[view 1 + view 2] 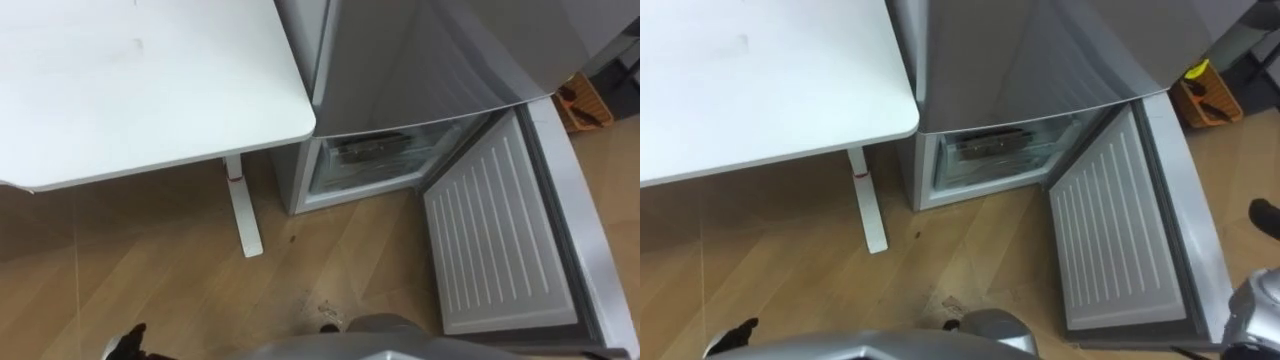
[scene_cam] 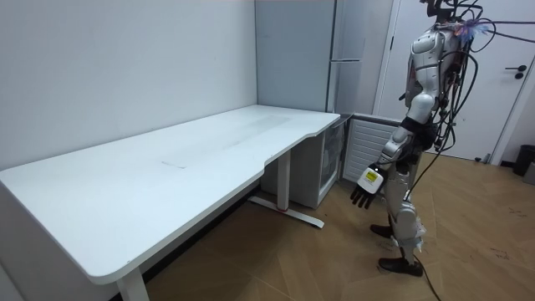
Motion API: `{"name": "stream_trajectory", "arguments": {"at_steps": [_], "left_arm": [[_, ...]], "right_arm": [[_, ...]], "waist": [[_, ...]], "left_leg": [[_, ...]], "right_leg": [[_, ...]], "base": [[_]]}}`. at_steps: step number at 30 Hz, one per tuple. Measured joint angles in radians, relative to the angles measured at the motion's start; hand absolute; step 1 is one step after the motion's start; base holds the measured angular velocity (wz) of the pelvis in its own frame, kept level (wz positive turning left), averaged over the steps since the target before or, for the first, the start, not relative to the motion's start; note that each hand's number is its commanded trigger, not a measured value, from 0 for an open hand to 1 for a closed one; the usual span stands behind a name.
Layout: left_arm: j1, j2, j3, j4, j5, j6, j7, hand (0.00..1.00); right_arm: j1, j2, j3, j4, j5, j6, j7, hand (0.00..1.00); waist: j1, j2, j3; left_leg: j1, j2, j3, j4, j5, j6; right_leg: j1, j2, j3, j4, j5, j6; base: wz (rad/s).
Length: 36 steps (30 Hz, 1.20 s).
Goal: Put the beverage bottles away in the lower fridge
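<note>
1. The step in hand, as I judge it, is closing the lower fridge door. The tall grey metal fridge (image 1: 400,50) is standing at the far right with its white ribbed lower door (image 1: 500,240) swung wide open to the right. The lower compartment is therefore lying open.
2. The robot is standing on the wooden floor near that door. It is facing the fridge, and the long white rectangular table (image 1: 150,90) is stretching away on the left.
3. The left hand (image 2: 365,188) is hanging low beside the thigh, its dark fingers loose and gripping nothing. Of the right hand's grip I cannot tell.
4. Where the drinks are I cannot tell. The left hand is carrying none, and none is standing on the table top.
5. The next move is calling for the robot to push the lower door shut.
6. Counting: one fridge, one open lower door, one table, one clear drawer, one orange crate (image 1: 580,100) at the far right, no drinks.
</note>
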Motion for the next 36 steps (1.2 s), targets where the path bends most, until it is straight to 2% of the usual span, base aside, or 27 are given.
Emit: {"name": "stream_trajectory", "arguments": {"at_steps": [4,6,9,16,20,22,26,31,35,36], "left_arm": [[-0.003,0.003,0.000,0.000,0.000,0.004,-0.001,0.00],[0.000,0.005,0.000,0.000,0.000,0.007,-0.009,0.00],[-0.002,0.018,0.001,0.000,-0.001,0.016,-0.021,0.00],[0.000,0.043,0.003,0.013,0.000,0.026,-0.040,0.00],[0.004,0.046,0.005,0.018,0.000,0.042,-0.040,0.00],[0.004,0.048,0.005,0.016,0.000,0.044,-0.039,0.00],[0.004,0.050,0.005,0.007,0.024,0.061,-0.039,0.00],[-0.005,0.051,0.005,0.007,0.043,0.057,-0.039,0.00],[-0.010,0.051,0.005,0.011,0.044,0.051,-0.041,0.00],[-0.013,0.053,0.005,0.011,0.046,0.048,-0.040,0.00]], "right_arm": [[-0.056,-0.058,0.001,0.127,0.075,0.029,0.052,0.00],[-0.094,-0.102,0.002,0.217,0.132,0.039,0.086,0.00],[-0.113,-0.125,0.001,0.305,0.200,0.041,0.126,0.00],[-0.115,-0.126,-0.001,0.402,0.262,0.083,0.172,0.00],[-0.115,-0.126,-0.001,0.415,0.302,0.083,0.178,0.00],[-0.114,-0.126,-0.001,0.436,0.304,0.083,0.183,0.00],[-0.105,-0.126,-0.002,0.438,0.311,0.084,0.183,0.00],[-0.097,-0.116,-0.003,0.488,0.381,0.079,0.181,0.00],[-0.091,-0.112,-0.030,0.512,0.419,0.053,0.170,0.00],[-0.085,-0.112,-0.030,0.517,0.427,0.048,0.170,0.00]], "waist": [[0.000,0.000,0.0009],[0.000,0.005,-0.0001],[-0.001,0.006,-0.0002],[0.019,0.007,-0.0007],[0.021,0.022,-0.0058],[0.020,0.024,-0.0056],[0.022,0.036,-0.0038],[0.022,0.052,-0.0035],[0.021,0.065,-0.0037],[0.022,0.062,-0.0022]], "left_leg": [[-0.001,0.001,-0.002,0.004,0.000,0.000],[0.001,0.001,-0.007,0.003,0.000,0.000],[0.010,0.003,-0.020,0.002,0.001,-0.002],[0.008,0.004,-0.033,-0.003,0.001,-0.002],[0.005,0.004,-0.045,-0.002,0.001,-0.002],[0.002,0.004,-0.058,-0.002,0.001,-0.002],[-0.002,0.005,-0.066,-0.003,0.001,-0.002],[-0.014,0.005,-0.073,0.003,0.001,-0.002],[-0.019,0.005,-0.079,0.007,0.001,-0.002],[-0.019,0.005,-0.082,0.007,0.001,-0.002]], "right_leg": [[-0.002,-0.001,-0.004,0.007,-0.001,-0.002],[0.005,0.000,-0.005,0.002,-0.001,-0.002],[0.024,0.001,-0.012,-0.002,-0.001,-0.003],[0.030,-0.003,-0.034,-0.013,-0.001,-0.003],[0.034,-0.003,-0.042,-0.017,-0.001,-0.003],[0.038,-0.005,-0.058,-0.020,-0.001,-0.003],[0.040,-0.005,-0.060,-0.022,-0.002,-0.003],[0.035,-0.006,-0.065,-0.021,-0.002,-0.003],[0.033,-0.008,-0.070,-0.020,-0.002,-0.003],[0.034,-0.010,-0.076,-0.020,-0.003,-0.004]], "base": [[0.00],[0.05],[0.13],[0.05],[0.07],[0.17],[0.06],[0.03],[0.03],[0.07]]}}
